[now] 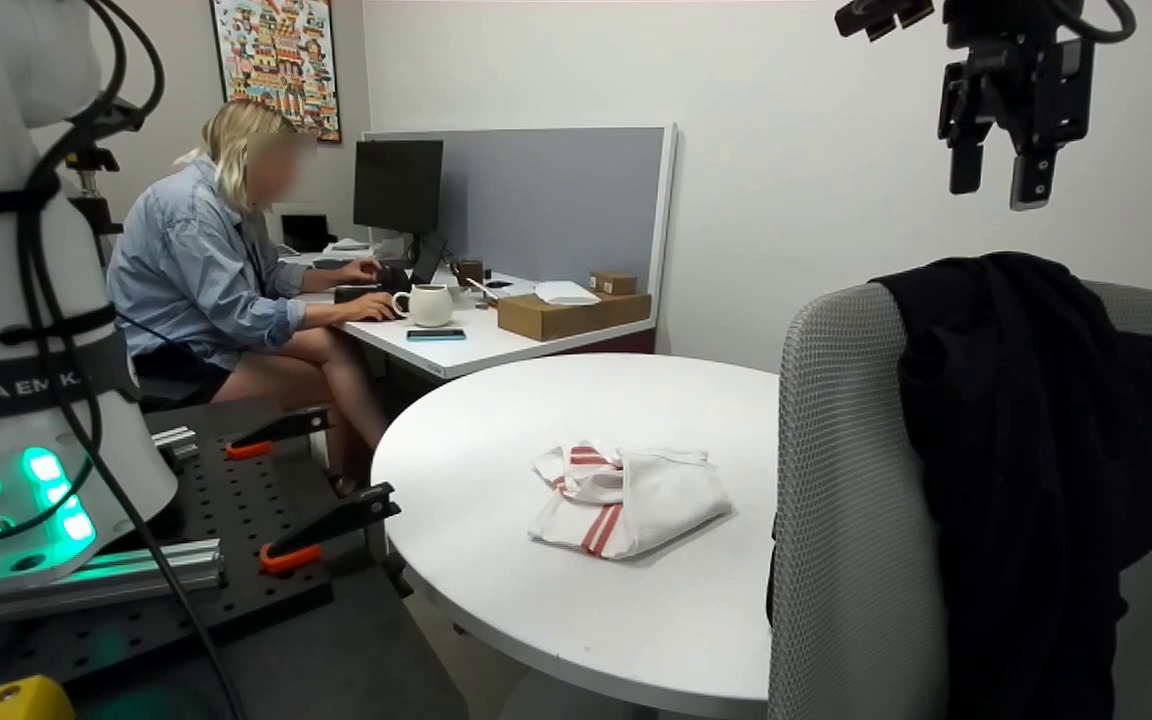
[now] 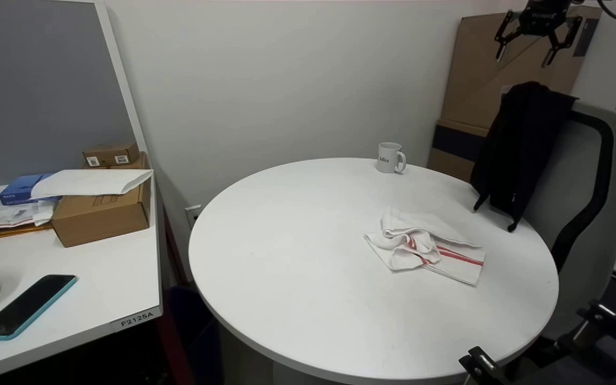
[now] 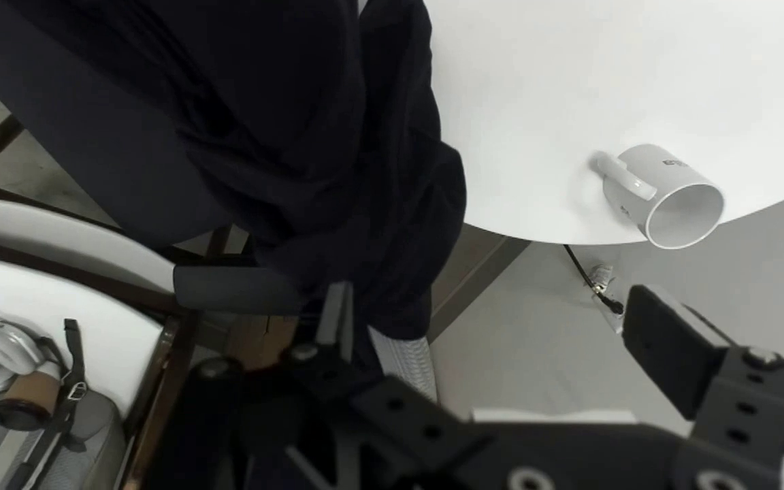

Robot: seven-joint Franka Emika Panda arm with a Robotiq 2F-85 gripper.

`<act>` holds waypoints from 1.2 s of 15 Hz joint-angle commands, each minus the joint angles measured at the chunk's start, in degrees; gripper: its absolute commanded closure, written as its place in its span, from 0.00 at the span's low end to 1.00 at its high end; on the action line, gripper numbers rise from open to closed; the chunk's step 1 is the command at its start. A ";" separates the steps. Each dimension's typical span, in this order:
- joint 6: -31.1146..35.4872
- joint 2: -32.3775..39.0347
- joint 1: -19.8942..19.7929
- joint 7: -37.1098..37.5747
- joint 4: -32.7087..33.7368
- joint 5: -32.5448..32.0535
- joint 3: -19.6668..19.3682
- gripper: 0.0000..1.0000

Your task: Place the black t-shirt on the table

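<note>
Table, round, white: middle of both exterior views. On it we record a cloth, white with red stripes, rumpled, and an upright mug near the edge, right of centre in the wrist view.

T-shirt, black: draped over the back of a chair, right side of both exterior views; we cannot tell whether its hanging end touches the table.

Gripper: upper right in both exterior views, its jaws spread wide, above the T-shirt and apart from it.

Desk: left in an exterior view, bearing a phone.

Person: seated at the desk, upper left in an exterior view.
</note>
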 commanded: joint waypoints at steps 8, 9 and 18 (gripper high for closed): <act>-0.72 3.17 -1.09 -0.65 2.70 -0.50 0.17 0.00; -0.80 3.42 -1.13 -0.63 2.73 -0.51 0.16 0.00; -1.39 4.90 -1.46 -0.74 3.41 -0.35 0.26 0.34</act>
